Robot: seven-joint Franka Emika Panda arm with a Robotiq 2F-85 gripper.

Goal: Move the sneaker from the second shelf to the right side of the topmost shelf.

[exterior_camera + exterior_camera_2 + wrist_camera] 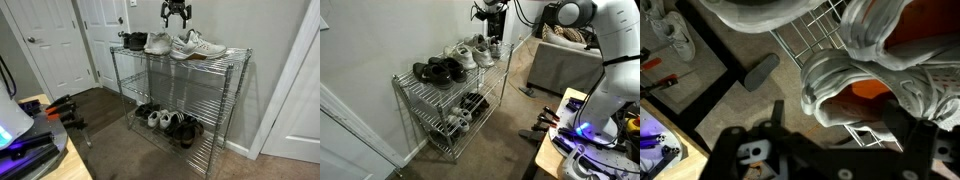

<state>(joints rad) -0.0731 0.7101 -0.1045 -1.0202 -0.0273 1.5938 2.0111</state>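
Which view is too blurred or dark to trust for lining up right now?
Wrist view: the nearest shoe is close and soft, the gripper a dark shape in shadow. Both exterior views: evenly lit, small but fairly sharp; the topmost shelf reads clearly.

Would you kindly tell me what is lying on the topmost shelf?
On the topmost shelf: black shoes, grey-white sneakers and the white sneakers at the far end. Anything lying behind the shoes is hidden.

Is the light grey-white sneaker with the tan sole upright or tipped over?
Upright: the light grey-white sneaker stands sole-down on the topmost chrome wire shelf, opening facing up.
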